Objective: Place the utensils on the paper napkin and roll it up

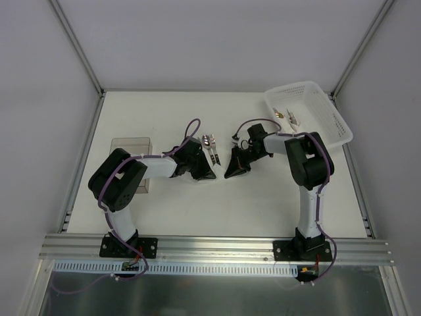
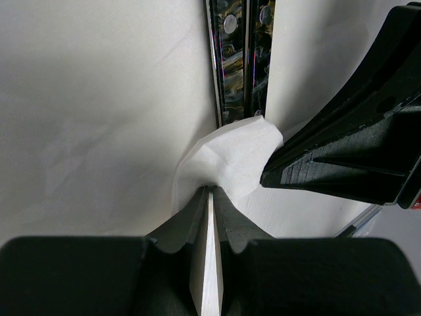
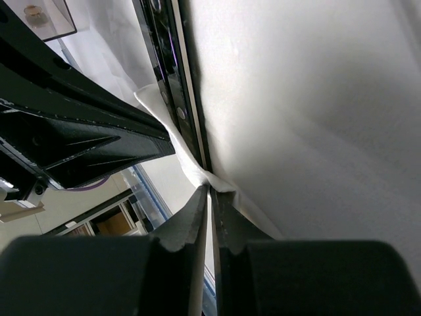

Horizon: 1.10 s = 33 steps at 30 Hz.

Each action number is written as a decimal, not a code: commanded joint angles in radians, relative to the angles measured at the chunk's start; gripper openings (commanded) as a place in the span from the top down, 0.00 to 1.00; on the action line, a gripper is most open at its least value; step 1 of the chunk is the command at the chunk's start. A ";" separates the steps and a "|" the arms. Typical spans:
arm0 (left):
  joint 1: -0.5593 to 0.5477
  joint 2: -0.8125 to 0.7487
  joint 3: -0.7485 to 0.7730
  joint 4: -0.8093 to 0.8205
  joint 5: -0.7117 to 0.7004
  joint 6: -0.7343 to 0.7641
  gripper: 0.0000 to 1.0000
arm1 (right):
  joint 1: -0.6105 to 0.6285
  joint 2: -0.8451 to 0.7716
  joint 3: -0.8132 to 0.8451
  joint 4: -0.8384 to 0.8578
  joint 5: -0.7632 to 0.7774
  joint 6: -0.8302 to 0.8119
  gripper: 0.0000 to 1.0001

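Observation:
The silver utensils, a spoon and another slim piece, lie side by side at mid-table, their handles running toward the grippers. The handles show in the left wrist view and the right wrist view. The white paper napkin lies under the handles, its near edge lifted and curled over them. My left gripper is shut on a pinch of that edge. My right gripper is shut on the napkin right beside it. In the top view the two grippers nearly touch; the napkin is hard to make out there.
A white lattice basket stands at the back right with small metal pieces inside. A clear plastic box sits at the left, behind the left arm, and also shows in the right wrist view.

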 commanded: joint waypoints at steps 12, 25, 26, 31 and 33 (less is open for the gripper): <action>0.006 -0.014 -0.033 -0.030 -0.037 0.039 0.91 | -0.013 -0.054 0.046 0.004 -0.020 0.020 0.86; 0.006 -0.017 -0.033 -0.032 -0.037 0.041 0.91 | -0.013 -0.012 0.052 0.007 0.043 0.021 0.87; 0.006 -0.018 -0.031 -0.030 -0.037 0.041 0.91 | -0.013 -0.009 0.050 0.007 0.049 0.021 0.87; 0.006 -0.040 -0.025 -0.027 -0.025 0.057 0.91 | -0.011 0.012 0.043 0.005 0.077 0.024 0.89; 0.005 -0.064 -0.028 -0.015 -0.014 0.073 0.87 | -0.013 0.016 0.041 0.004 0.080 0.026 0.89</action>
